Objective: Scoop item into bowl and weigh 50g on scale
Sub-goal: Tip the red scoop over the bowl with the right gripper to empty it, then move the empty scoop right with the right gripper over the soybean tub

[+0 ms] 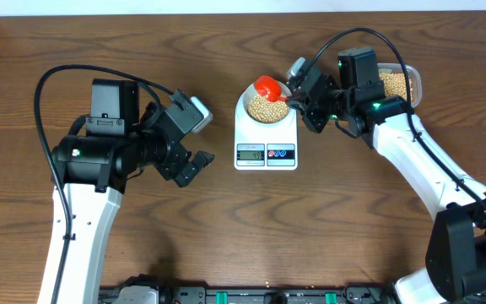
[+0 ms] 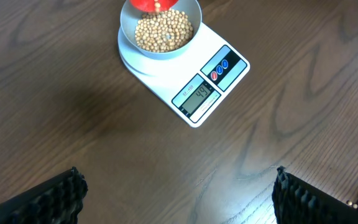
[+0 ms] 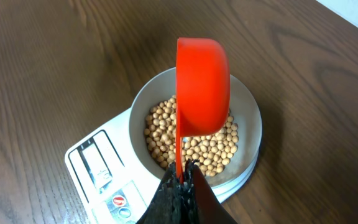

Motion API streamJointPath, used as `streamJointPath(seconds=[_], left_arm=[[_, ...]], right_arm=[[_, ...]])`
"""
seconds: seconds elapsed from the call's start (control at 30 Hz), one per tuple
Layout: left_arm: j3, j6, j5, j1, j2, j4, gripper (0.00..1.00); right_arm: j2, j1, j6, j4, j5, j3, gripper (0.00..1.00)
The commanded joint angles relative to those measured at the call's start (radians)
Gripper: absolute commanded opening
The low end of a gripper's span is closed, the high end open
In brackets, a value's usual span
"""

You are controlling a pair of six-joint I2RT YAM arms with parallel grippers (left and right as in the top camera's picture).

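Shows the scale (image 1: 266,142) mid-counter (image 1: 226,228), long axis running far to near, display (image 2: 196,97) end toward the robot; reads what looks like 49. Carries the bowl (image 3: 248,115) on its far half, beans (image 3: 213,149) spread across the bottom, well below the rim. Holds, in right jaws closed tight on the thin handle, a red scoop (image 3: 201,87); hangs just above the beans, over the bowl's far side, rolled onto its edge so the mouth faces sideways, not up; long axis lying across the counter, cup toward the left, handle toward the right arm. Has left jaws spread wide, pads (image 2: 55,199) well apart with nothing between, over bare wood left of the scale and apart from it. Has a clear tub (image 1: 416,84) of more beans at the far right, partly hidden by the right arm.
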Motion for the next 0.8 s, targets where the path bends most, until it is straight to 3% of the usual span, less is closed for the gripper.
streamJointPath(seconds=[0.0,0.43,0.77], left_arm=[[0.017,0.009,0.016,0.004,-0.007,-0.003,0.98],[0.017,0.009,0.016,0.004,-0.007,-0.003,0.98],[0.017,0.009,0.016,0.004,-0.007,-0.002,0.98]], right_arm=[[-0.023,0.007,-0.014,-0.004,0.000,0.020,0.01],[-0.023,0.006,0.169,-0.004,-0.071,0.020,0.01],[-0.023,-0.003,0.197,-0.005,-0.103,0.020,0.01]])
